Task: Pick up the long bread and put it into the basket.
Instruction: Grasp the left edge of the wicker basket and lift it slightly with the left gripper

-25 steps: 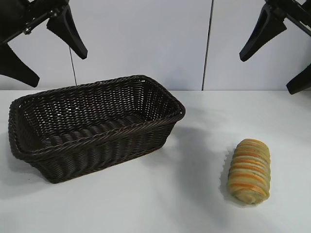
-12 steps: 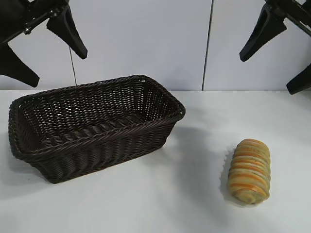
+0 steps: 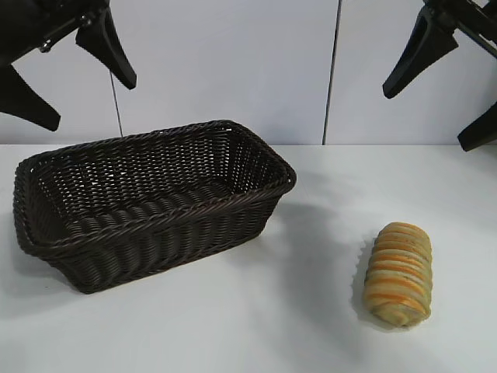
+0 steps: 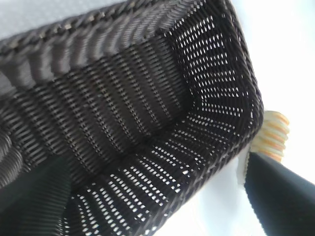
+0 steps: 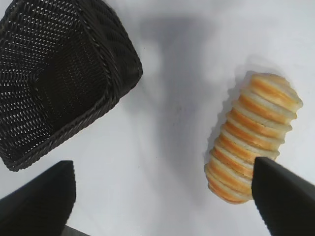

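Observation:
The long bread (image 3: 399, 273), a ridged loaf with orange and tan stripes, lies on the white table at the front right; it also shows in the right wrist view (image 5: 251, 137) and just past the basket's corner in the left wrist view (image 4: 270, 135). The dark-brown wicker basket (image 3: 147, 225) stands empty at the left. My left gripper (image 3: 85, 101) hangs open high above the basket's left end. My right gripper (image 3: 431, 116) hangs open high above the table, up and behind the bread. Both are empty.
The white table (image 3: 256, 326) runs to a pale back wall with a vertical seam (image 3: 332, 74). Bare table lies between basket and bread.
The left gripper has shifted up very slightly. The bread, the basket and the right arm have not moved.

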Robot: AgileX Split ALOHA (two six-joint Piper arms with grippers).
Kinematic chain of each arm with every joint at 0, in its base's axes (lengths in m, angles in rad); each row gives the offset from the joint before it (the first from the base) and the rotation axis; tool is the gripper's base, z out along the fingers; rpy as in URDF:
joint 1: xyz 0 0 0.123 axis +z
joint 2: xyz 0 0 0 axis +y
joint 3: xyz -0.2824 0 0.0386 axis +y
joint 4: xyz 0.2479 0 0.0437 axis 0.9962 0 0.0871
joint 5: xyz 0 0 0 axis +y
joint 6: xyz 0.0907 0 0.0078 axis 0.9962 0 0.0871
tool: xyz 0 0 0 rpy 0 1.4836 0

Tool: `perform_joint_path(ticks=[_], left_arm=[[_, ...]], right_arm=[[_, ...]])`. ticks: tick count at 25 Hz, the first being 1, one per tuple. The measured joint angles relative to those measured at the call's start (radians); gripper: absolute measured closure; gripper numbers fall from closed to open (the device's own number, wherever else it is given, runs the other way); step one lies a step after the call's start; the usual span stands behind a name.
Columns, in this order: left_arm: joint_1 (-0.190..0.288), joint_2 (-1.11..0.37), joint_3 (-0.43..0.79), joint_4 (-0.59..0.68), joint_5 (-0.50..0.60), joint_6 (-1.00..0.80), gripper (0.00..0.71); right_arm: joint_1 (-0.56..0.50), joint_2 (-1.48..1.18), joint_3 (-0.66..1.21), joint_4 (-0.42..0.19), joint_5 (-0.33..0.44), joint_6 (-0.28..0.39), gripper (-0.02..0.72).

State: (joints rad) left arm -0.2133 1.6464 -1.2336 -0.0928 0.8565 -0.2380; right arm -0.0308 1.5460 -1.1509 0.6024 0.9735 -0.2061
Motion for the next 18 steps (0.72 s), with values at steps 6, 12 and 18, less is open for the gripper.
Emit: perform_joint_path(ticks=[6,12,18], left_arm=[[0.000,0.111,0.003,0.010,0.010,-0.018,0.016],[0.000,0.210,0.042,-0.028,-0.056,-0.018,0.016],[0.000,0.248,0.098,-0.081,-0.142,-0.018,0.023]], right_arm=[[0.000,0.000,0.000,-0.003,0.000,0.000,0.008],[0.000,0.000,0.000,-0.003,0.000,0.000,0.008],[0.000,0.000,0.000,-0.003,0.000,0.000,0.008]])
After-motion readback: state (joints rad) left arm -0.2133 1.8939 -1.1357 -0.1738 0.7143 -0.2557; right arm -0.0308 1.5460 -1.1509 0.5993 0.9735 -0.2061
